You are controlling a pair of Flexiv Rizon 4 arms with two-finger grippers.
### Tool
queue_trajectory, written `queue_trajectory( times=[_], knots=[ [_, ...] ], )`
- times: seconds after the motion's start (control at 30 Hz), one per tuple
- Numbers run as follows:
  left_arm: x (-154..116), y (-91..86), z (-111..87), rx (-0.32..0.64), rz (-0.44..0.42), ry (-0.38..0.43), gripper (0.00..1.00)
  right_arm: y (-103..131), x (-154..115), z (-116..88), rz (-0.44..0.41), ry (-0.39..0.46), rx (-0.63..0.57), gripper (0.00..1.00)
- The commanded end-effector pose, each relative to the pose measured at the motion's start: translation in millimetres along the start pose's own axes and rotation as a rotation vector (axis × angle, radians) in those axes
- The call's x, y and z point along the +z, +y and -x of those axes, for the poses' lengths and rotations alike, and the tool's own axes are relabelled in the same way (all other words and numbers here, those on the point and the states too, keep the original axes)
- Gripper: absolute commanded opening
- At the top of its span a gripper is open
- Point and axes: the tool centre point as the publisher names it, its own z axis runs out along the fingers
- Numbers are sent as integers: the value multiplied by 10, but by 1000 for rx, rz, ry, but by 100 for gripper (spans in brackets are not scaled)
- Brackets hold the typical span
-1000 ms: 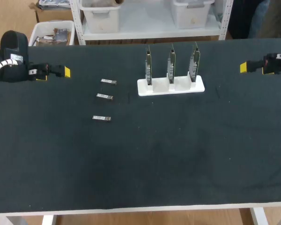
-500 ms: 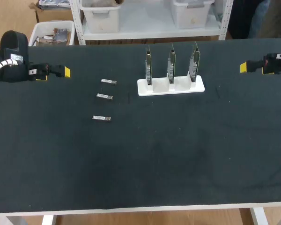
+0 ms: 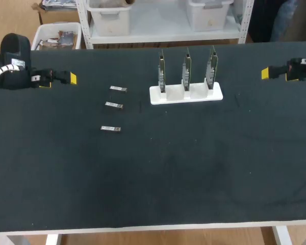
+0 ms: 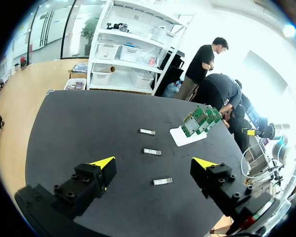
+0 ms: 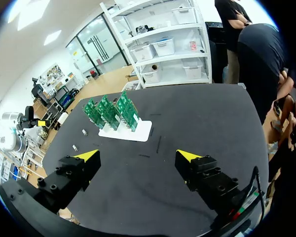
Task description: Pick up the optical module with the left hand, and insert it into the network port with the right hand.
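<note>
Three small silver optical modules lie on the black table left of centre: one [image 3: 118, 89] farthest back, one [image 3: 113, 105] in the middle, one [image 3: 110, 128] nearest. In the left wrist view they show ahead of the gripper [image 4: 147, 132] [image 4: 152, 151] [image 4: 162, 181]. A white stand [image 3: 186, 94] holds three upright green network cards [image 3: 186, 70]; it also shows in the wrist views [image 4: 186, 136] [image 5: 125, 130]. My left gripper [image 3: 61, 78] hangs open at the far left edge, empty [image 4: 153, 165]. My right gripper [image 3: 275, 74] stands open at the far right, empty [image 5: 138, 158].
The black table [image 3: 158, 168] stretches wide and bare in front of the modules and the stand. Its front edge [image 3: 153, 228] runs along the near side.
</note>
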Motion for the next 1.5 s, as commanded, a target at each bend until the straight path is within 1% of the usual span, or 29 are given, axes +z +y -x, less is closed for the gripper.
queue_trajectory(
  times=[0.03,0.13,0.17,0.23,0.4,0.43,0.53,0.6,0.7,0.73,0.87,0.93,1.43,1.47,1.5],
  knots=[
    [0,0,0,0,0,0,100,0,0,0,0,0,0,100],
    [0,0,0,0,0,0,100,0,0,0,0,0,0,100],
    [-7,-12,13,23,12,14,100,0,0,0,0,0,0,100],
    [-17,-42,44,64,13,18,100,0,0,0,0,0,0,100],
    [25,-157,94,189,-38,93,100,0,0,0,0,0,0,100],
    [39,-182,96,202,-46,102,100,0,0,0,0,0,0,100],
    [104,-266,81,260,-91,168,100,0,0,0,0,0,0,100],
    [158,-323,51,311,-140,228,100,0,0,0,0,0,0,100],
    [237,-385,-14,378,-151,324,100,0,0,0,0,0,0,100],
    [252,-400,-33,392,-160,341,100,0,0,0,0,0,0,100],
    [259,-392,-71,385,-159,351,100,0,0,0,0,0,0,100],
    [237,-384,-73,355,-165,335,100,0,0,0,0,0,0,100],
    [237,-384,-73,355,-165,335,100,0,0,0,0,0,0,100],
    [242,-402,-48,375,-133,360,100,0,0,0,0,0,0,100],
    [258,-431,-29,418,-98,402,100,0,0,0,0,0,0,100]
  ],
)
